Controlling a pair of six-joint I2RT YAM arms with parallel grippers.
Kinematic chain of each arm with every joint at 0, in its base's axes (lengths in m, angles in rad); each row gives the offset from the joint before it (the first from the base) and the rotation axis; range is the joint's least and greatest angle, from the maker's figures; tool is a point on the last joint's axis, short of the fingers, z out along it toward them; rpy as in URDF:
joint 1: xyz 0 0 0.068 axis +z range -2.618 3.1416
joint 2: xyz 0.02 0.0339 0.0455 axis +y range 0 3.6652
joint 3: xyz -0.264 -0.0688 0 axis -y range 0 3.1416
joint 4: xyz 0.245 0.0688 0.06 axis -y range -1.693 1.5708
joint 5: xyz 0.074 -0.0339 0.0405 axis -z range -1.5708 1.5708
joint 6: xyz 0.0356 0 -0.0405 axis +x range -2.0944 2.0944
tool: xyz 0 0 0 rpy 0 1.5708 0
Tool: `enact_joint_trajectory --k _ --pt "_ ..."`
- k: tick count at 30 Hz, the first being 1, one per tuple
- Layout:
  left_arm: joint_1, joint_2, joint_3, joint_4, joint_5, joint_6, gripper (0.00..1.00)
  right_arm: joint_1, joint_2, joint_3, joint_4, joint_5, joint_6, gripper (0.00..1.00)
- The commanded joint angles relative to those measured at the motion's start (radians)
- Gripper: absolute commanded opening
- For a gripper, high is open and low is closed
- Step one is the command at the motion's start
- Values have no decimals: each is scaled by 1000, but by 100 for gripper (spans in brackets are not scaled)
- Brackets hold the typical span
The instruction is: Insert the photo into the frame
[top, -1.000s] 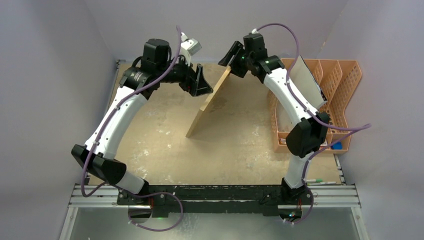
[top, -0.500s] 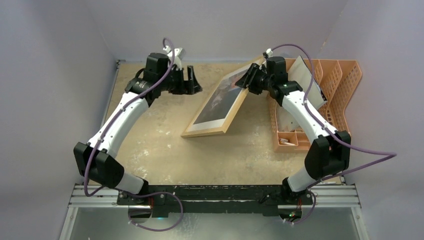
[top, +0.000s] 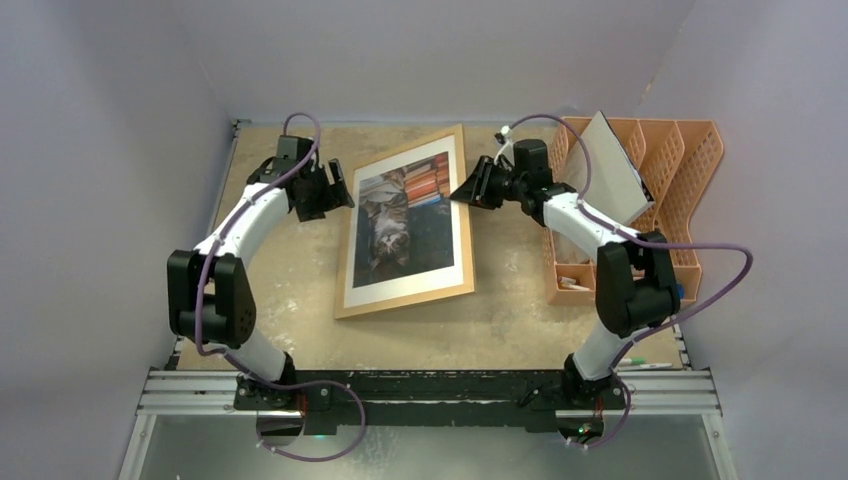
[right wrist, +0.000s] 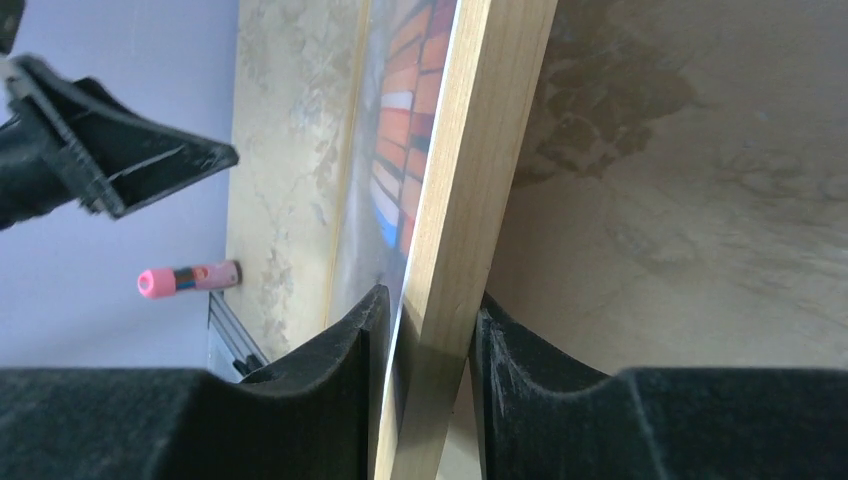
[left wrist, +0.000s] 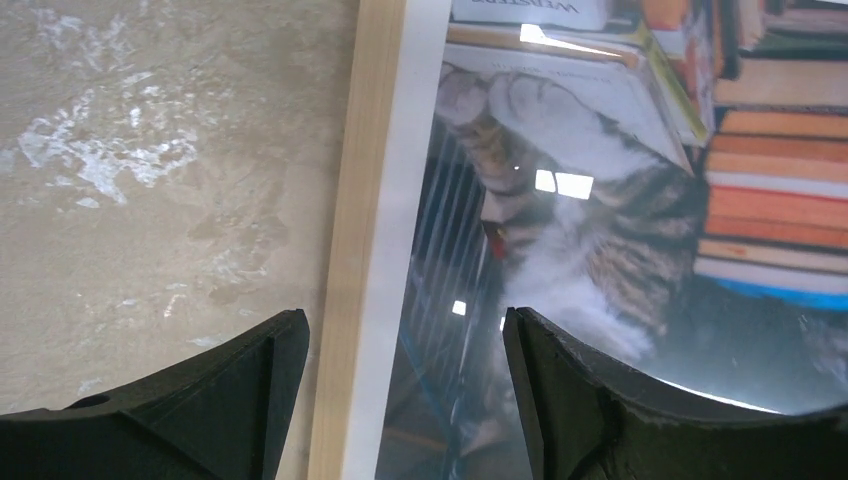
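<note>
The light-wood frame (top: 405,298) is tilted face up, its right edge held above the table. The cat photo (top: 405,225) shows inside it behind glass, within a white mat. My right gripper (top: 468,190) is shut on the frame's right edge near its middle. In the right wrist view the pads (right wrist: 355,340) pinch the wooden rail (right wrist: 480,170), with the photo's orange books (right wrist: 405,150) beyond. My left gripper (top: 340,187) is open and empty. In the left wrist view it (left wrist: 405,330) straddles the frame's left rail (left wrist: 355,200) and mat, above the photo (left wrist: 600,200).
An orange plastic file rack (top: 690,170) stands at the right with a grey-white board (top: 612,165) leaning in it. Small items lie in its near tray (top: 575,283). A pen (top: 640,365) lies by the front right rail. Purple walls close in on the table.
The frame swung down from standing on edge to a face-up tilt, so the photo now shows. Both arms came down with it; my left gripper moved to the frame's left rail.
</note>
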Motion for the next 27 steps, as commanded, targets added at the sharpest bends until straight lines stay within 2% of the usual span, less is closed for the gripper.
enact_joint_trajectory --k 1,5,14,24,27 --pt "35 67 12 5 -80 -19 75 43 3 1 184 -99 1 37" --pt "78 116 -6 -8 -126 -27 75 61 32 -52 249 -96 31 36" --pt "135 136 -38 -25 -120 -29 75 121 101 -116 337 -7 94 31" --pt "135 -81 -208 -98 -92 -92 75 176 110 -298 381 156 173 29" --pt "135 -142 -252 -144 -82 -99 75 176 94 -324 347 205 159 32"
